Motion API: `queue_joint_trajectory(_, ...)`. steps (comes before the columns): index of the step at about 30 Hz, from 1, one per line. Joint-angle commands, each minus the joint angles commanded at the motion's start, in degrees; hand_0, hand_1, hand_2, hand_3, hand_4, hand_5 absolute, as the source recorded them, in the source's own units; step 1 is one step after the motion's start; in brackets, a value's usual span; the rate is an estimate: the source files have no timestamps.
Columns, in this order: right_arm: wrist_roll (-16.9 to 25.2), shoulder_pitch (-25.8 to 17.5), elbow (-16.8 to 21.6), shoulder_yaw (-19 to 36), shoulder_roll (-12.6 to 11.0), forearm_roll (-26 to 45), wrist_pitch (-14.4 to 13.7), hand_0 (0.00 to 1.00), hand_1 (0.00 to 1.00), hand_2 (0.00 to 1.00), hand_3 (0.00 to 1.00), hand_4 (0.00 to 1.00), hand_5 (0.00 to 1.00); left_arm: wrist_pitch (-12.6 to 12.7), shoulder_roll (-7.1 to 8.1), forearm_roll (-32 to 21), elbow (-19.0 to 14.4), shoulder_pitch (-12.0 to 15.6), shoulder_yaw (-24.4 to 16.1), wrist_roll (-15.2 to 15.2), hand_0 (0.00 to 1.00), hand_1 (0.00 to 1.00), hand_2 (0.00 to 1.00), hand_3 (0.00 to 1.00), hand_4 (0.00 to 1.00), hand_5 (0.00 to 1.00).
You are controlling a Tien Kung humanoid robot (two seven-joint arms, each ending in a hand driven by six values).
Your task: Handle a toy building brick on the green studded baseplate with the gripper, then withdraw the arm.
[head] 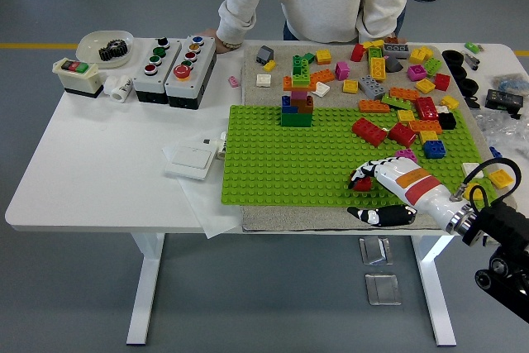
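Note:
The green studded baseplate (281,163) lies in the middle of the table on a grey mat. My right hand (369,192), white with black and red marks, reaches in from the lower right over the plate's front right part. Its fingers (364,174) curl over a small red brick (362,184) that sits on the plate. The thumb (378,216) sticks out apart, past the plate's front edge. A small tower of stacked bricks (297,105) stands at the plate's far edge. Two red bricks (368,131) and a blue brick (434,150) lie on the plate's right side.
Several loose coloured bricks (397,68) cover the mat behind the plate. Button boxes (175,72) and a white bowl (104,44) stand at the far left; a white switch (192,157) lies left of the plate. A person stands at the far side, one hand (216,37) on the table.

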Motion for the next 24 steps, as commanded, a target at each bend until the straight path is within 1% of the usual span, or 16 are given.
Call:
queue_joint_trajectory(12,-0.2,-0.1,0.3,-0.4,0.1,-0.3,0.0,0.655,0.641,0.7,0.58,0.784,0.51,0.1,-0.07,0.3,0.0,0.0,-0.3,0.1,0.779,0.721,0.691,0.572,0.595,0.62)
queue_joint_trajectory(24,-0.2,-0.1,-0.6,-0.2,0.6,-0.2,-0.2,0.659,0.642,0.701,0.581,0.786,0.51,0.1,-0.15,0.7,0.0,0.2,-0.5,0.2,0.78,0.722,0.692,0.573,0.594,0.619)
